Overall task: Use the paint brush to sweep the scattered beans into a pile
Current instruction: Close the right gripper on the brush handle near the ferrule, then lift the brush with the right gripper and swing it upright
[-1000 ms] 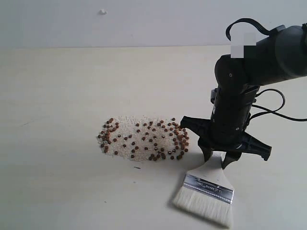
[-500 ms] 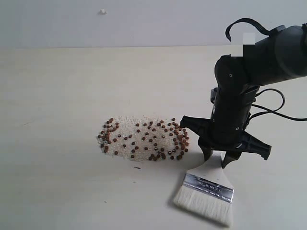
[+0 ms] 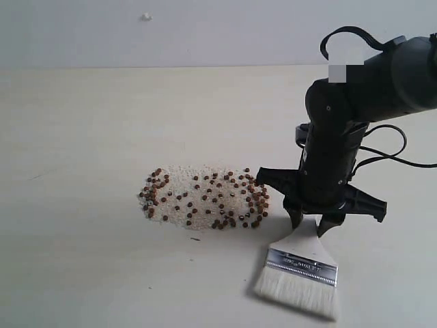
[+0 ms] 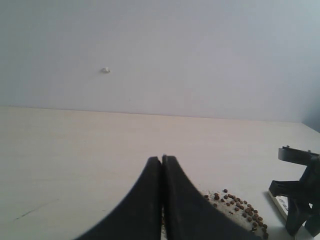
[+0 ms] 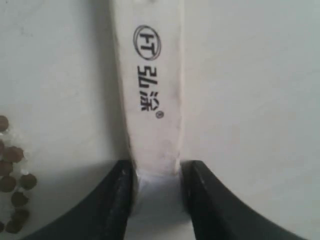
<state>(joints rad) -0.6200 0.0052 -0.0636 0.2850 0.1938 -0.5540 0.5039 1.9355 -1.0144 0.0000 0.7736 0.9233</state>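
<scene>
Right wrist view: paint brush [image 5: 152,90] handle reads "HT".

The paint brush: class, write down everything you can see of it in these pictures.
The paint brush is wide and flat: a pale wooden handle printed with a black logo and characters, a silver metal ferrule, off-white bristles. The right tool is shut on the handle, bristles pointing toward the exterior camera, seemingly touching the table. In the exterior view it is right of the beans, clear of them.
</scene>
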